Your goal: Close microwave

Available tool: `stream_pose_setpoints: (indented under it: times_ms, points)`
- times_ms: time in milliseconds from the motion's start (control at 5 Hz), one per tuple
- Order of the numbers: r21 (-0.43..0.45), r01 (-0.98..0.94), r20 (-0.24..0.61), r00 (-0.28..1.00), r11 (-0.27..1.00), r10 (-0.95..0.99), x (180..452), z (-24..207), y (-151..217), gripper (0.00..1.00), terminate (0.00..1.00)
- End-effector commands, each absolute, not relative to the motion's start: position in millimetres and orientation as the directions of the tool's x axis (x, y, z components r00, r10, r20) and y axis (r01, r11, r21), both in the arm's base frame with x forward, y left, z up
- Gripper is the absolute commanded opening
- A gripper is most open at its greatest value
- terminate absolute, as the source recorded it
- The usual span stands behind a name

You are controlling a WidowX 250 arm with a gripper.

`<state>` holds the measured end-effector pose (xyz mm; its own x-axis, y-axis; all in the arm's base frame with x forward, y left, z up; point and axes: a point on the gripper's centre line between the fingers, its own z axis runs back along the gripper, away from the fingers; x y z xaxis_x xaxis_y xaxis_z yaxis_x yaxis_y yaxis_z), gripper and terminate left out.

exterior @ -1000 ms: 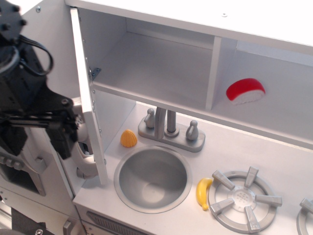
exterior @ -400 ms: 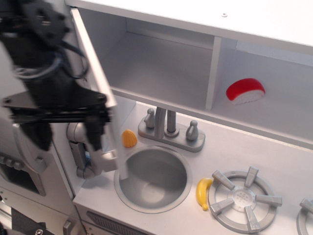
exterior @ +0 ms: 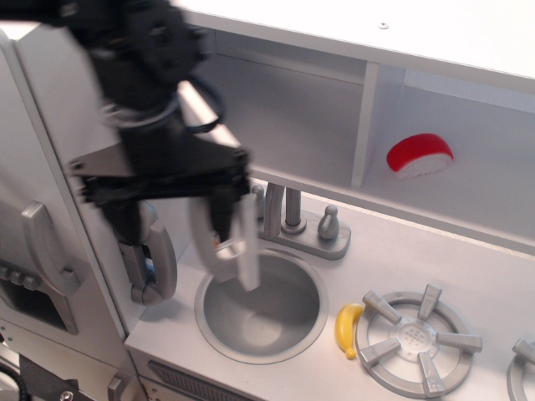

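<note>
**Microwave door partway swung, arm against it**

The microwave (exterior: 284, 125) sits in the upper left of the white toy kitchen, its box open to view, with a pale grey back wall and floor. Its door (exterior: 238, 242) hangs at an angle out over the sink, blurred, with only a white edge showing below the black arm (exterior: 150, 100). The claw (exterior: 171, 221) is at the door, both fingers to the left of its white edge.

Right of the microwave, past a white divider, a red and white sushi piece (exterior: 420, 155) lies in the next shelf bay. Below, the white bench (exterior: 435, 259) carries a round grey sink (exterior: 261, 305), a grey tap (exterior: 292, 219) behind it, a yellow banana (exterior: 348, 328) just beside the sink's right rim, and a grey burner (exterior: 414, 341) next to the banana. At far left stands a white panel with a grey phone handset (exterior: 46, 251).
</note>
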<state>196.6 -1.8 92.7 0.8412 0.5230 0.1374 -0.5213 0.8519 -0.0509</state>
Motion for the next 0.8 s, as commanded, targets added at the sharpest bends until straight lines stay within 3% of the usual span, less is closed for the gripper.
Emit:
stream_pose_setpoints:
  times_ms: [0, 400, 600]
  points:
    - [-0.106, -0.516, 0.163, 0.834, 0.85, 0.527, 223.4, 109.4, -36.0, 1.0, 0.0]
    - [-0.105, -0.548, 0.22, 0.801, 0.83, 0.557, 255.7, 107.7, -44.7, 1.0, 0.0]
    - [-0.061, -0.518, 0.201, 0.831, 0.853, 0.519, 245.6, 94.7, -43.8, 1.0, 0.0]
